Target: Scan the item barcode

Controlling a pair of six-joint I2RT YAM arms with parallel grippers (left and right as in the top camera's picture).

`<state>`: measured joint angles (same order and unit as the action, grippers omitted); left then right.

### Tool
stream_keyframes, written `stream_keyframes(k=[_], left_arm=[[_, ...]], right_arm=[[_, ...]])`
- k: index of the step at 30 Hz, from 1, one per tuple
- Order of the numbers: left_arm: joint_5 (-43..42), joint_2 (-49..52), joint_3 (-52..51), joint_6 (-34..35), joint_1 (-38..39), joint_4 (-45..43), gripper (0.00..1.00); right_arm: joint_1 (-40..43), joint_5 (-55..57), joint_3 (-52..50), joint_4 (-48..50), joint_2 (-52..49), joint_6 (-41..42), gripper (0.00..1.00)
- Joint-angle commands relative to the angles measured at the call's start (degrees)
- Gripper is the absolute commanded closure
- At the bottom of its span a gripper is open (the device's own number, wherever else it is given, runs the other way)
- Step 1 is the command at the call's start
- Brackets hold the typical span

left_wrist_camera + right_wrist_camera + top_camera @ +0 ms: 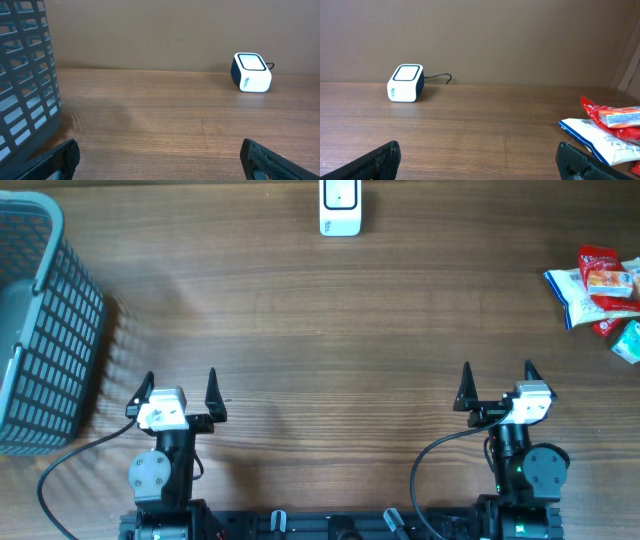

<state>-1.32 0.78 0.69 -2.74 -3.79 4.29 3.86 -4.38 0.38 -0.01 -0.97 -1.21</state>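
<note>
A small white barcode scanner (340, 208) stands at the table's far edge, middle; it also shows as a white box with a pale, dark-rimmed top (251, 73) (405, 83), its cable trailing behind. Snack packets lie in a pile at the far right: a white and blue packet (578, 288) (600, 139) and a red one (603, 262) (612, 117). My left gripper (180, 384) (160, 159) stands open near the front left, nothing between its fingers. My right gripper (497, 379) (479, 160) is open near the front right, short of the packets.
A dark grey slatted basket (42, 320) (25, 85) sits at the left edge. A teal packet (628, 342) peeks in at the right edge. Bare wooden tabletop (330, 320) lies between the grippers and the scanner.
</note>
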Motion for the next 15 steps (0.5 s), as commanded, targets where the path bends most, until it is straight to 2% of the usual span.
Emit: stream_keyframes(k=[1, 15], left_arm=[[0.55, -0.61, -0.37, -1.53, 0.26, 0.24, 0.0], [0.26, -0.61, -0.37, 0.17, 0.26, 0.15, 0.0]], right_arm=[[0.28, 0.98, -0.09, 0.07, 0.76, -0.24, 0.0], [0.28, 0.98, -0.09, 0.07, 0.76, -0.26, 0.0]])
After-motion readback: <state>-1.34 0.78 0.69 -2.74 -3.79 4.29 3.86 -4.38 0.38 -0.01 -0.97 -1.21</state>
